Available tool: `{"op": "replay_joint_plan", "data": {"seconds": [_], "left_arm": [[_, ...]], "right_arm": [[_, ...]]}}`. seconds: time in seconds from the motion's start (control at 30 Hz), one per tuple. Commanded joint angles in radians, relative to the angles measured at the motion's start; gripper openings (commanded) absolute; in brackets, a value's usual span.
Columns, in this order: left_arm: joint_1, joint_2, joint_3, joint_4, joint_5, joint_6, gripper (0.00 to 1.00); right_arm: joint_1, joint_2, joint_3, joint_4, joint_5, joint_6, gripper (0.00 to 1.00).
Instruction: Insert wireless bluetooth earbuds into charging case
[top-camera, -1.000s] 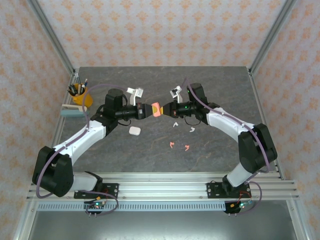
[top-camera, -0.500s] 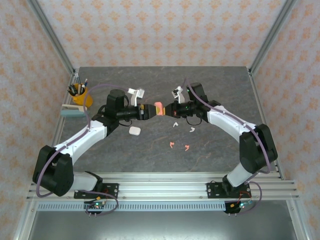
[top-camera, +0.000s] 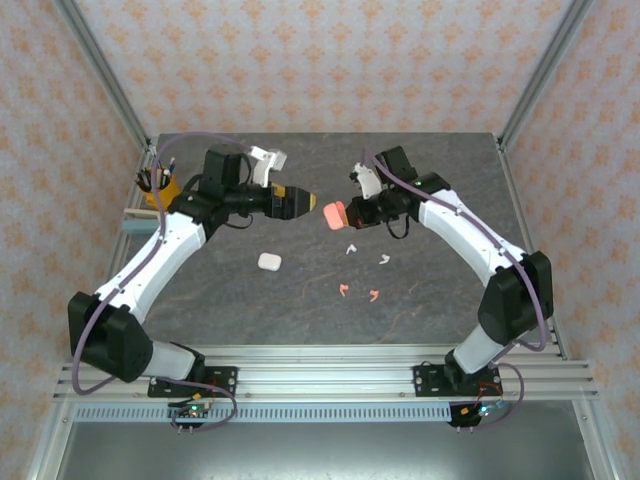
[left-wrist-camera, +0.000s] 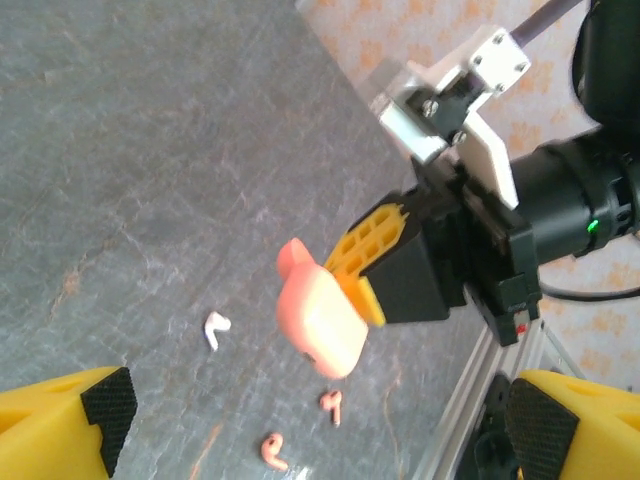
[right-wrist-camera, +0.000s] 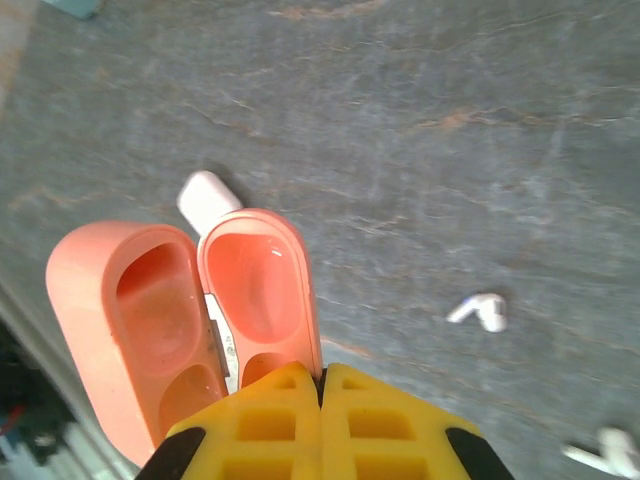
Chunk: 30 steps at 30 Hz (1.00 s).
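Earbuds (top-camera: 374, 295): none seated yet. White earbuds (top-camera: 350, 248) and coral earbuds (top-camera: 343, 289) lie loose on the table (top-camera: 430, 300). Right end effector (top-camera: 347, 212) clamps the open coral case (top-camera: 334, 216) in the air, sockets empty. Left end effector (top-camera: 310, 200) jaws apart, empty, facing it. White case (top-camera: 268, 261) sits on table; all four insertions left.

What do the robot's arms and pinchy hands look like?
The left arm and right arm are white with chunky black joints, and a thin purple cable runs along each. The left gripper and right gripper have yellow fingers with a waffle grid and black pads. A tiny green light glows on the right wrist.
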<state>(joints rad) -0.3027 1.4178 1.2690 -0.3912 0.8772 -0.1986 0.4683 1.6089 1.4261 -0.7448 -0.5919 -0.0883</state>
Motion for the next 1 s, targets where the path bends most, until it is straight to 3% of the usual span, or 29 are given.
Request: {"op": "replay_joint_plan", "data": {"seconds": [0.0,0.17,0.6,0.77,0.97], "left_arm": [[0.005,0.085,0.083,-0.260,0.060,0.179,0.97],[0.005,0.223,0.226,-0.399,0.128,0.278,0.97],[-0.035,0.478,0.488,-0.630,0.277,0.460,0.96],[-0.053,0.556,0.550,-0.715,0.322,0.531,0.93],[-0.058,0.626,0.639,-0.879,0.418,0.664,0.82]], "right_arm": [[-0.002,0.008,0.044,-0.131,0.136,-0.160,0.00],[-0.002,-0.023,0.027,-0.093,0.168,-0.194,0.00],[0.030,-0.031,0.052,-0.051,0.075,-0.200,0.00],[0.047,-0.023,0.063,-0.049,0.069,-0.208,0.00],[0.064,-0.016,0.081,-0.060,0.064,-0.221,0.00]]}}
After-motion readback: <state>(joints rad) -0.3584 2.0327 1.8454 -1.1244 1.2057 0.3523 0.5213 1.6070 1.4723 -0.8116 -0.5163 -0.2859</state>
